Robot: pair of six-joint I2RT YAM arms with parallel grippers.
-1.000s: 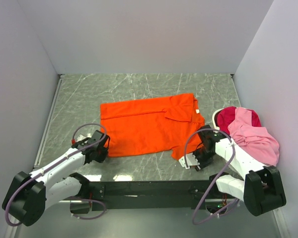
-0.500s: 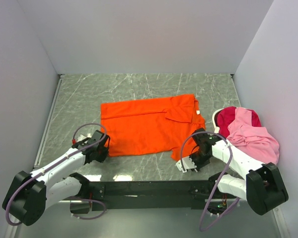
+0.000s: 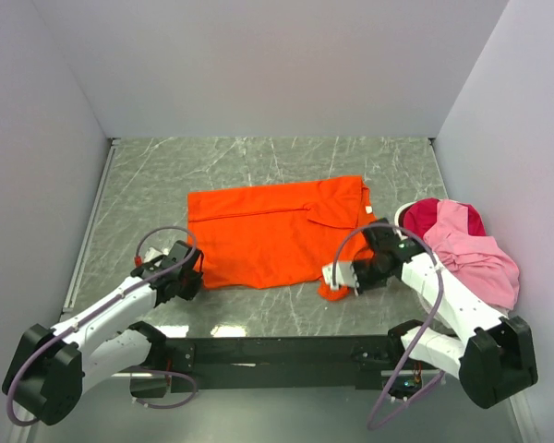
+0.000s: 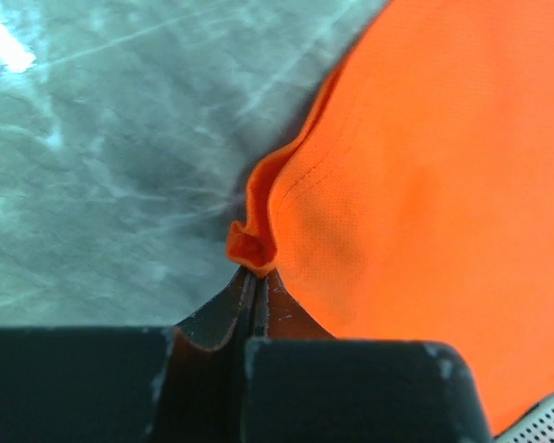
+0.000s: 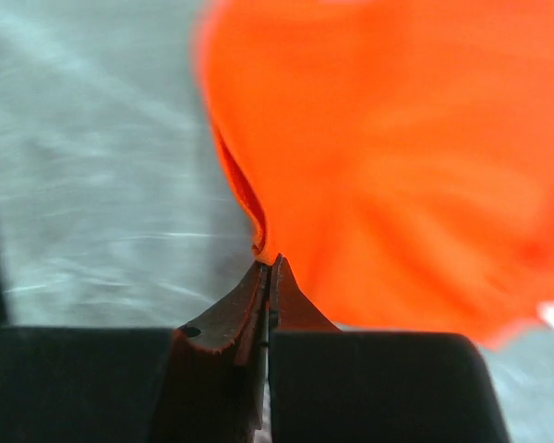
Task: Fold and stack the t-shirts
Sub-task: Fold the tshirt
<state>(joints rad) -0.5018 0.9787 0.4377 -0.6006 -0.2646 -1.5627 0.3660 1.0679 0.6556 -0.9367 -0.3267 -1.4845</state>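
Observation:
The bright orange t-shirt [image 3: 277, 235] lies spread across the middle of the marble table. My left gripper [image 3: 197, 276] is at its near left corner, shut on a pinch of the orange hem [image 4: 251, 247]. My right gripper [image 3: 338, 282] is at the near right corner, shut on the shirt's edge [image 5: 258, 235], which is lifted slightly. In the right wrist view the orange t-shirt [image 5: 397, 157] fills the right side, blurred. A light pink t-shirt [image 3: 471, 254] lies crumpled on a magenta-red one [image 3: 423, 218] at the table's right side.
White walls enclose the table [image 3: 166, 185] at the back, left and right. A black rail [image 3: 277, 351] runs along the near edge between the arm bases. The pink pile sits just behind my right arm's elbow.
My right gripper has closed on the orange shirt's near right corner and drawn up and back with it. The left gripper has stayed shut at the left corner.

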